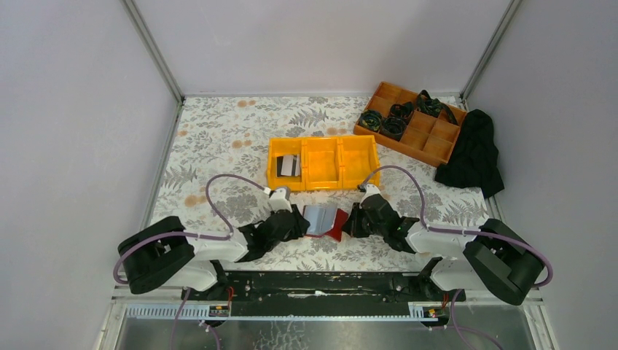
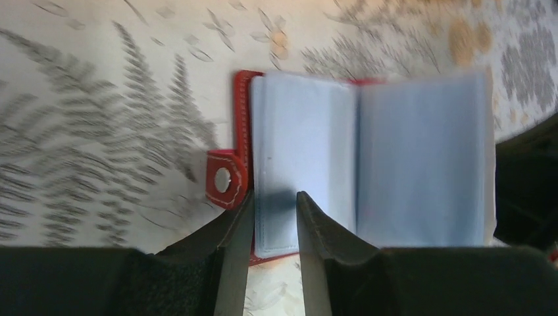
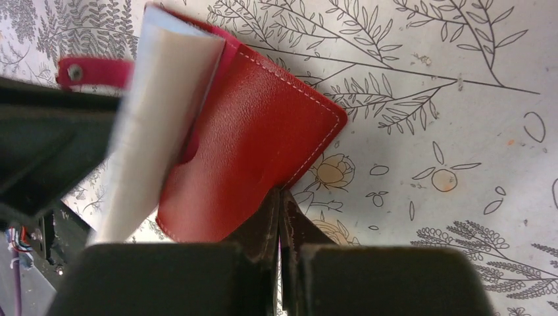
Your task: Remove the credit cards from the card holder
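Seen from above, the flat red folding card holder [image 1: 324, 220] with blue-grey sleeves lies open on the fern-printed table [image 1: 218, 138], near its front edge and between the two arms. Both arms reach low and inward from their bases, with purple cables looping over them. The left gripper [image 1: 297, 222] meets the holder's left side and the right gripper [image 1: 351, 222] its right side. Just behind the holder stands a yellow plastic three-compartment bin [image 1: 323, 162]. Its left compartment holds thin credit cards [image 1: 288, 166], grey-white and black, any print on them too small to read. Farther right sit an orange wooden divided tray [image 1: 430, 142] with black coiled items [image 1: 385, 124] and, touching its right end, a crumpled black cloth [image 1: 475, 153].

In the left wrist view the left gripper [image 2: 271, 220] is low at the holder's near edge. Its jaws stand apart with a narrow gap, in which the edge of the left blue-grey sleeve shows; whether the pads touch it cannot be told. The sleeves are blurred. A red snap tab [image 2: 222, 179] juts from the holder's left edge.

In the right wrist view the right gripper [image 3: 281, 214] has its jaws pressed together, pinching the near edge of the holder's red stitched cover [image 3: 250, 145], which tilts up off the table. The pale sleeves stand fanned to its left, and the left arm's dark bulk fills the left edge
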Robot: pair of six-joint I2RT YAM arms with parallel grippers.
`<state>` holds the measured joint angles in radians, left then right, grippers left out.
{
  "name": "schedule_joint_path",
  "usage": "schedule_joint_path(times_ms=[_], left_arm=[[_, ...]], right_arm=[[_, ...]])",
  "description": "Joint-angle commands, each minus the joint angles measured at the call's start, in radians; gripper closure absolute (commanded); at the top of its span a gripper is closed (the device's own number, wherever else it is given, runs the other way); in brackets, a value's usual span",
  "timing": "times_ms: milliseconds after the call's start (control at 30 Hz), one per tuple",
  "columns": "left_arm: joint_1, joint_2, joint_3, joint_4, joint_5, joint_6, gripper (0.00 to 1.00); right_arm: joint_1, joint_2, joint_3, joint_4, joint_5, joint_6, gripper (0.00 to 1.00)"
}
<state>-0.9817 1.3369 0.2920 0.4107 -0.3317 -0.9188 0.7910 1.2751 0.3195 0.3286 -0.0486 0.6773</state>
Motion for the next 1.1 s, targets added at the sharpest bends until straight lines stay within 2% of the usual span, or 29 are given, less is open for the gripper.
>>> schedule_joint_path(times_ms=[0, 133, 433, 1067], left_arm=[[-0.133, 0.009, 0.075, -0.117, -0.021, -0.063, 0.64], [-0.196, -0.001, 0.145, -0.215, -0.078, -0.062, 0.64], [-0.198, 0.003, 0.165, -0.24, -0.105, -0.047, 0.64], [-0.195, 0.1, 0.306, -0.294, -0.097, 0.037, 0.64]], right_arm=[[-0.001, -0.019, 0.062, -0.007, -0.011, -0.025, 1.0], [-0.002, -0.063, 0.075, -0.051, 0.009, -0.034, 1.0], [-0.003, -0.223, 0.091, -0.192, 0.077, -0.067, 1.0], [-0.003, -0.309, 0.126, -0.282, 0.11, -0.1, 1.0]])
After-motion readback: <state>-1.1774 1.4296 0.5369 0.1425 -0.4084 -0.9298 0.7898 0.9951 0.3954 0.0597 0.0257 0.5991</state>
